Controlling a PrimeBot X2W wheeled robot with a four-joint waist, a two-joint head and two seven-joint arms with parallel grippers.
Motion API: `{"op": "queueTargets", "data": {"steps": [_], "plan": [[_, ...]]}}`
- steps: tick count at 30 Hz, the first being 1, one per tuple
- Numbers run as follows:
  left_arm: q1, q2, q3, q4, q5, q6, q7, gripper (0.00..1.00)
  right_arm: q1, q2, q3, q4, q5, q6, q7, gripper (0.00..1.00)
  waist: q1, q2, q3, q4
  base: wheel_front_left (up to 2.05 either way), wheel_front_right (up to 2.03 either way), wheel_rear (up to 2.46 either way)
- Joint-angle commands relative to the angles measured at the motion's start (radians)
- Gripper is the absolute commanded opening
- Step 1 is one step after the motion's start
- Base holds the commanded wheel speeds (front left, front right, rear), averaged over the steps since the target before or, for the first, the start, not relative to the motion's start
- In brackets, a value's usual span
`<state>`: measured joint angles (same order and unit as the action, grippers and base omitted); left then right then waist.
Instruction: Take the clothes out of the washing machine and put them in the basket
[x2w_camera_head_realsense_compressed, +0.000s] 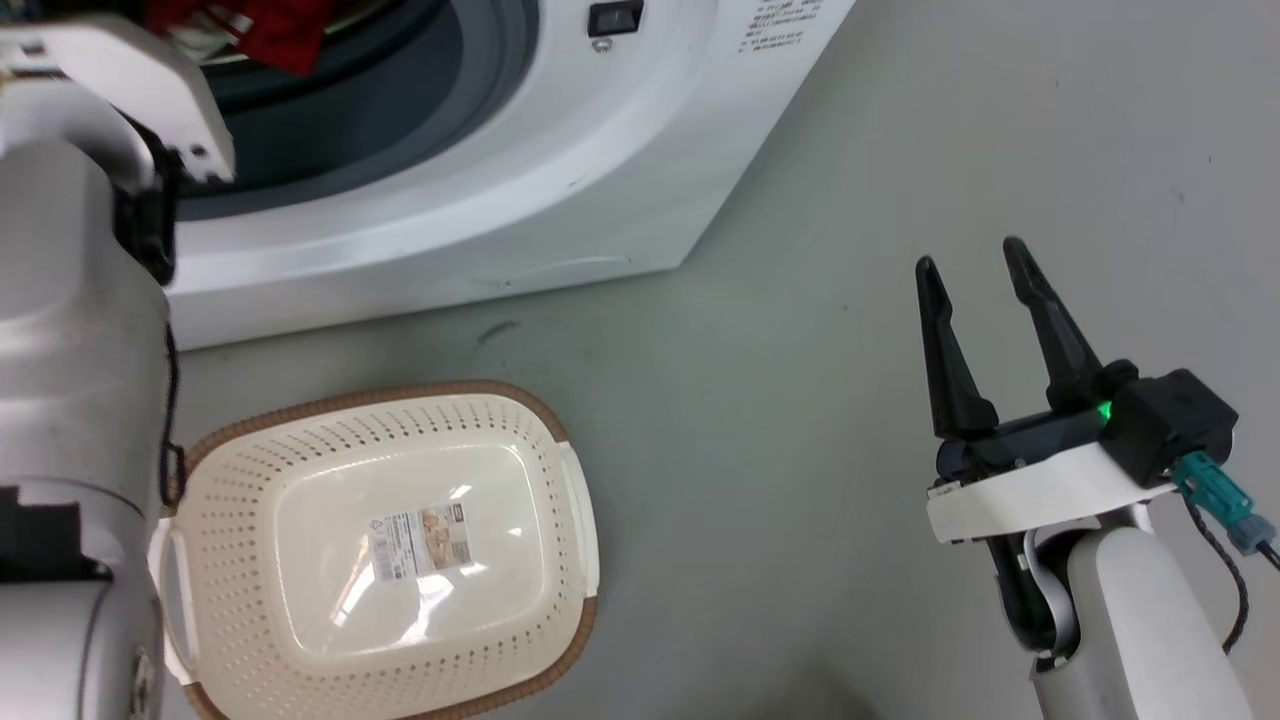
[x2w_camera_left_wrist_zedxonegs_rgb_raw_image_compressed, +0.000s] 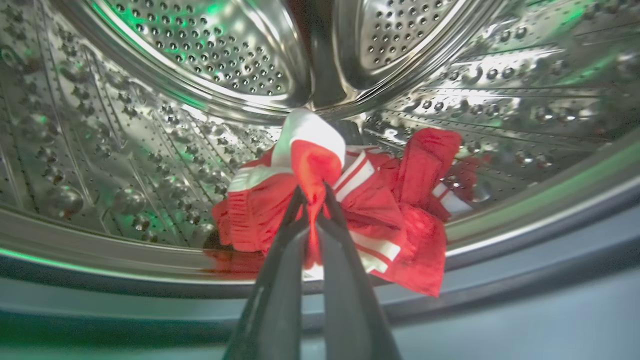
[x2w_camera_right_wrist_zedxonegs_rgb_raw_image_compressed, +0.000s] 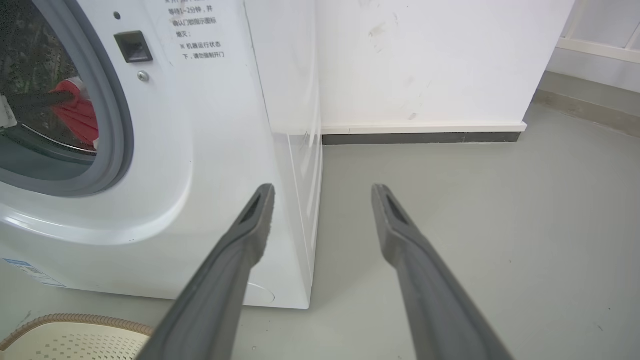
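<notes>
Nearest the robot, the basket is seen standing upright on the grey floor, just in front of the washing machine; a printed label is stuck to its glossy bottom. To the basket's right, well apart from it, the right gripper is held above the floor with its two dark fingers spread wide and nothing between them. On the other side, the pale left forearm is extended up into the machine's round opening, which is edged by a grey rubber ring.

Inside, the left gripper is clamped on a fold of the clothes, its fingertips pressed together with red fabric pinched between them. The gripped fold is raised above the rest of the bundle, with a white band shown at its top. The remaining red, white-striped fabric is heaped on the bottom of the perforated steel drum, close behind the front lip.

Beyond the machine's right side, a white wall with a dark skirting strip is seen.
</notes>
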<state>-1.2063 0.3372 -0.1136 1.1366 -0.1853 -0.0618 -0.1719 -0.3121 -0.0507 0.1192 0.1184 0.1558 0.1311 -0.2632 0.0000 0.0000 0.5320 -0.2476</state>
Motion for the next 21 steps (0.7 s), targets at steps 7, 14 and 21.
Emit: {"op": "queueTargets", "data": {"steps": [7,14,21], "plan": [[0.106,-0.041,0.025,-0.02,-0.037,0.006,-0.089,0.0,0.047,0.001,-0.014,0.027,-0.013,-0.001,-0.002,1.0,0.0,0.0,-0.133,0.041,0.0,0.0,0.0],[0.244,-0.059,0.044,-0.168,-0.037,0.025,-0.094,0.0,0.09,0.001,-0.029,0.036,-0.015,-0.001,0.011,1.0,0.0,0.0,-0.239,0.066,0.0,0.0,0.0],[0.381,-0.074,0.069,-0.307,-0.041,0.016,-0.094,0.0,0.14,0.001,-0.041,0.027,-0.02,-0.001,0.04,1.0,0.0,0.0,-0.335,0.088,0.0,0.0,0.0]]}}
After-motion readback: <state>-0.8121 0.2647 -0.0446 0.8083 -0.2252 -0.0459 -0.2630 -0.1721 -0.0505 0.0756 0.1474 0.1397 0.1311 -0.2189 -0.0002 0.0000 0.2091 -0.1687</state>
